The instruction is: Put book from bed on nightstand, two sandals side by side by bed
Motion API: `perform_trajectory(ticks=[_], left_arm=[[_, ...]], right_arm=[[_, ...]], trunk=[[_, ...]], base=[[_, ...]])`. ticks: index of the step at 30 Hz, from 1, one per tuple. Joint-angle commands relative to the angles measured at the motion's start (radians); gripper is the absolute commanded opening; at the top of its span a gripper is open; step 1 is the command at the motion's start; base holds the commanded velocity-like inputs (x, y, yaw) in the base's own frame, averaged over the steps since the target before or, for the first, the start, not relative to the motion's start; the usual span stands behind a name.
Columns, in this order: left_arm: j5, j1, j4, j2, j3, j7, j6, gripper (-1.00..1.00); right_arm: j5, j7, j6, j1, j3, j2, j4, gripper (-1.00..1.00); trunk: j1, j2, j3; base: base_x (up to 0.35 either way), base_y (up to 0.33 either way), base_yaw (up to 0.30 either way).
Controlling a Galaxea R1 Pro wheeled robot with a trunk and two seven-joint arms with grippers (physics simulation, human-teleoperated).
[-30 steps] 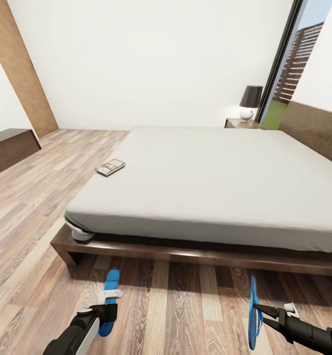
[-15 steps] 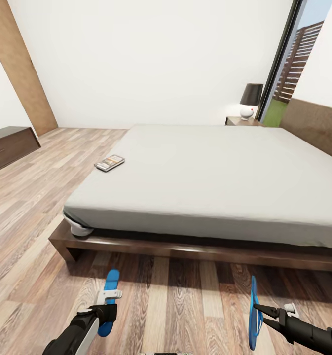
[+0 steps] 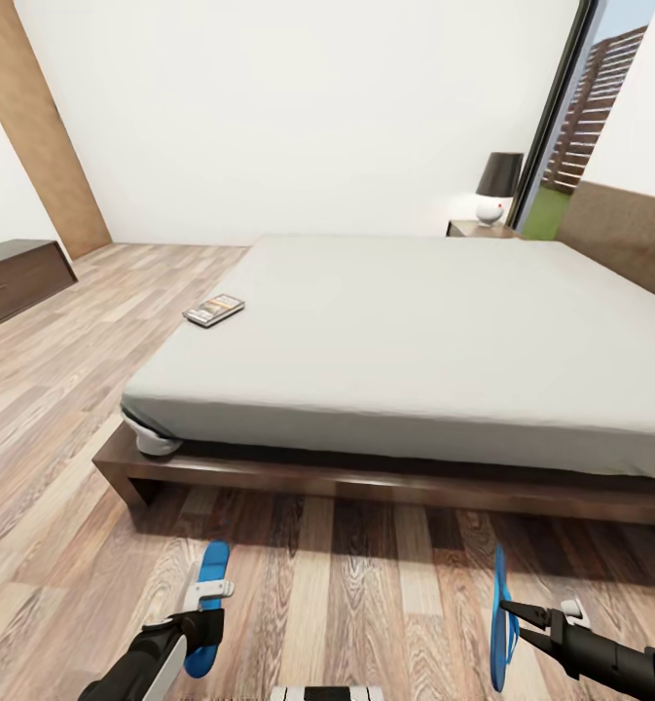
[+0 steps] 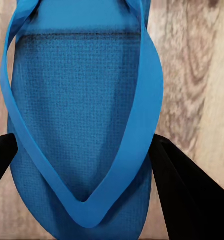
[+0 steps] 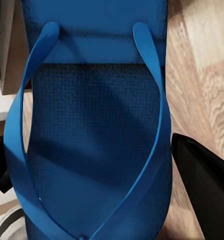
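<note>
Two blue sandals are in view, one in each arm's jaws. The left gripper (image 3: 208,591) grasps the left sandal (image 3: 206,608) with its sole flat, low over the wood floor (image 3: 64,389). The right gripper (image 3: 527,616) grasps the right sandal (image 3: 501,618) turned on edge. Both arms reach forward, low, before the bed (image 3: 405,331). One book (image 3: 214,310) lies near the mattress's left edge. One nightstand (image 3: 481,230) carries one lamp (image 3: 497,187) beyond the bed.
</note>
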Motion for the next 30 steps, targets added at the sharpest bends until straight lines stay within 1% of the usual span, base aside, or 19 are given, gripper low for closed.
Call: perform_trajectory(ticks=[1, 3, 9, 12, 16, 19, 21, 25, 30], left_arm=[[0.009, 0.0, -0.002, 0.004, -0.005, 0.003, 0.005, -1.0], [0.008, 0.001, -0.002, 0.007, -0.004, 0.005, 0.005, -1.0], [0.006, -0.002, -0.011, 0.001, -0.003, 0.015, 0.013, -1.0], [0.005, -0.006, -0.015, -0.01, -0.004, 0.015, 0.013, -1.0], [0.003, -0.009, -0.019, -0.011, -0.005, 0.013, 0.01, -1.0], [0.002, -0.012, -0.079, -0.015, -0.006, 0.016, 0.014, -1.0], [-0.01, -0.012, -0.104, -0.022, -0.008, 0.017, 0.025, -1.0], [-0.057, -0.012, -0.114, -0.024, -0.008, 0.016, 0.064, -1.0], [-0.066, -0.012, -0.117, -0.024, -0.008, 0.015, 0.069, -1.0]], right_arm=[[-0.003, 0.001, 0.008, -0.001, -0.002, 0.0, 0.0, -1.0], [-0.003, 0.001, 0.008, -0.001, -0.002, 0.0, 0.0, -1.0], [-0.004, 0.002, 0.008, -0.001, -0.002, 0.0, 0.0, -1.0], [-0.004, 0.002, 0.008, -0.001, -0.002, 0.0, 0.0, -1.0], [-0.004, 0.002, 0.008, -0.001, -0.002, 0.0, 0.0, -1.0], [-0.004, 0.002, 0.009, -0.001, -0.002, 0.0, 0.0, -1.0], [-0.002, 0.001, 0.008, -0.001, -0.002, 0.0, 0.0, -1.0], [-0.001, 0.0, 0.008, -0.001, -0.002, 0.0, 0.0, -1.0], [-0.004, 0.001, 0.008, -0.001, -0.003, -0.002, 0.0, -1.0]], trunk=[[0.0, -0.001, -0.005], [0.001, -0.001, -0.012], [0.004, -0.002, -0.036], [0.005, -0.003, -0.047], [0.007, -0.004, -0.063], [0.008, -0.005, -0.074], [0.009, -0.005, -0.082], [0.011, -0.006, -0.098], [0.013, -0.007, -0.117]], base=[[0.0, 0.0, 0.0], [0.0, 0.0, 0.0], [0.0, 0.0, 0.0], [0.0, 0.0, 0.0], [0.0, 0.0, 0.0], [0.0, 0.0, 0.0], [0.0, 0.0, 0.0], [0.0, 0.0, 0.0], [0.0, 0.0, 0.0]])
